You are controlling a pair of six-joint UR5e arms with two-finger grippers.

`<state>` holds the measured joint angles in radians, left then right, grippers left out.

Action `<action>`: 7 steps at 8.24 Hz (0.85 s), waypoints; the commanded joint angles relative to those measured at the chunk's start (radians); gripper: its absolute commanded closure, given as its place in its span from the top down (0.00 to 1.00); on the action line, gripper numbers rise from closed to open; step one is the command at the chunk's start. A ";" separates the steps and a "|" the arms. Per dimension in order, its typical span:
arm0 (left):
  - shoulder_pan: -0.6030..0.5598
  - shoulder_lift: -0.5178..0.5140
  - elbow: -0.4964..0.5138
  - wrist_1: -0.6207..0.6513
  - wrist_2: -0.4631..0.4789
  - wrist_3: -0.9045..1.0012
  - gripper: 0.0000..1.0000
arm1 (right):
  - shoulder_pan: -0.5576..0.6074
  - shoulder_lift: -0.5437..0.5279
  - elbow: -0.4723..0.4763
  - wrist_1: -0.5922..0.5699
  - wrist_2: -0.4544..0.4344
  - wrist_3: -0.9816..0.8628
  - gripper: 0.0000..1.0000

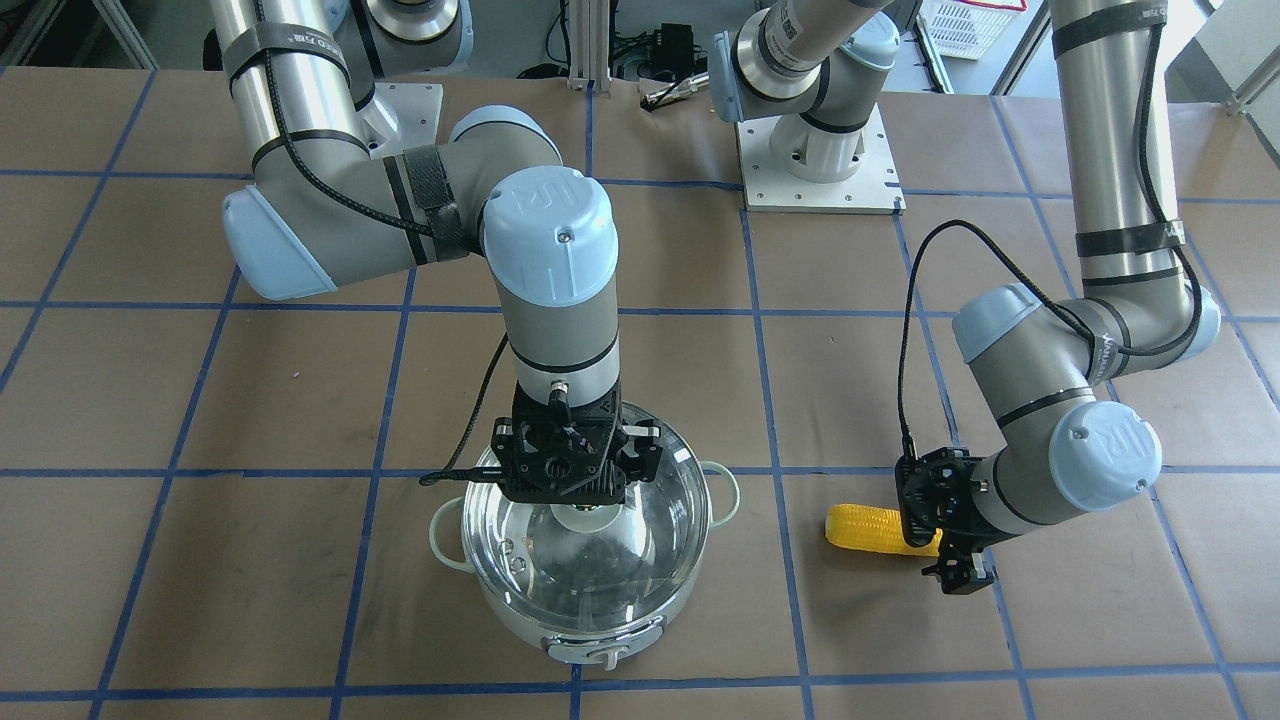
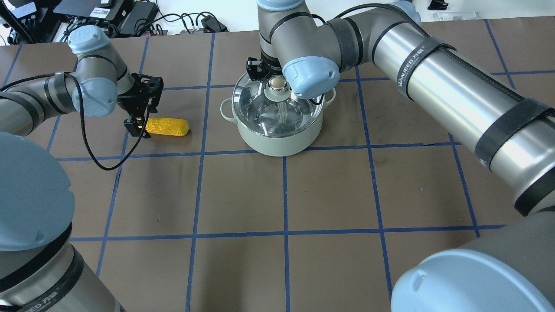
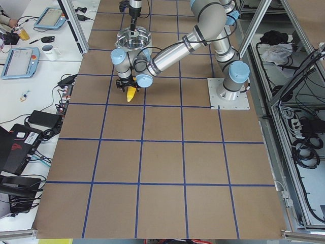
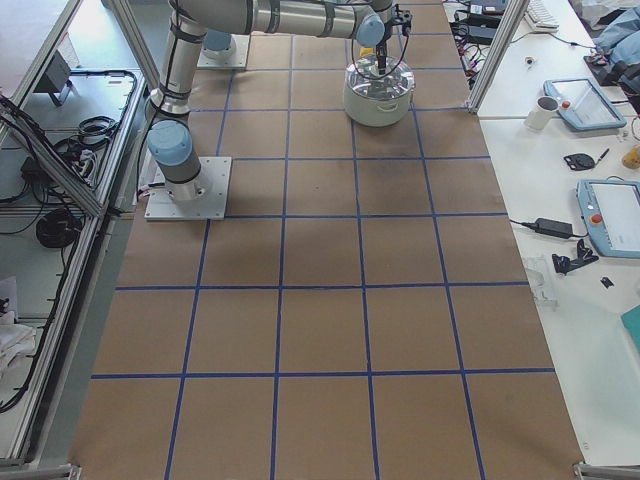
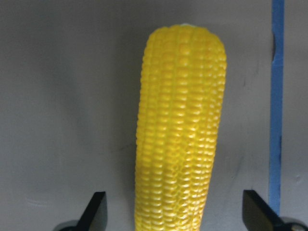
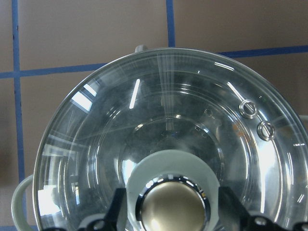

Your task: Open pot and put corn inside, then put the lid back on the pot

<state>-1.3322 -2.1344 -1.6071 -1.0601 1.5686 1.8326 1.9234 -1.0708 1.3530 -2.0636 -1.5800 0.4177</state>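
The pale mint-green pot (image 2: 282,141) stands mid-table with the clear glass lid (image 2: 282,110) on it. My right gripper (image 6: 172,216) hangs straight over the lid. It is open, with a finger on each side of the tan-gold knob (image 6: 173,207) and a small gap on both sides. The pot (image 1: 520,625) and lid (image 1: 600,560) also show in the front view. The yellow corn (image 2: 169,127) lies flat on the table to the pot's left. My left gripper (image 5: 175,216) is open and low over the corn's (image 5: 180,130) thinner end, fingers wide on both sides.
The table is brown paper with a blue tape grid. The arms' white base plates (image 1: 820,170) sit at the robot's side of the table. A black cable (image 2: 95,160) loops down from the left wrist near the corn.
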 commanded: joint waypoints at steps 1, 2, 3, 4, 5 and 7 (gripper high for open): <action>-0.001 -0.002 -0.005 0.000 -0.004 -0.012 1.00 | 0.000 0.000 0.000 0.000 0.005 -0.001 0.41; -0.001 -0.007 -0.007 0.000 -0.005 -0.010 0.91 | 0.000 -0.001 -0.003 0.000 0.008 0.003 0.37; -0.001 -0.007 -0.007 0.000 -0.005 -0.013 0.62 | -0.001 -0.003 -0.006 0.000 0.008 0.003 0.35; -0.001 -0.007 -0.005 -0.001 0.004 -0.018 0.09 | -0.001 -0.005 -0.014 0.000 0.008 -0.007 0.35; -0.001 -0.001 -0.004 0.000 0.010 -0.030 0.00 | -0.001 -0.018 -0.015 0.000 0.003 -0.016 0.35; -0.001 0.030 -0.001 -0.012 0.054 -0.047 0.00 | -0.006 -0.075 -0.002 0.035 -0.002 -0.046 0.35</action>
<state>-1.3331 -2.1299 -1.6104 -1.0621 1.5804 1.8039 1.9219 -1.0984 1.3405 -2.0577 -1.5772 0.3985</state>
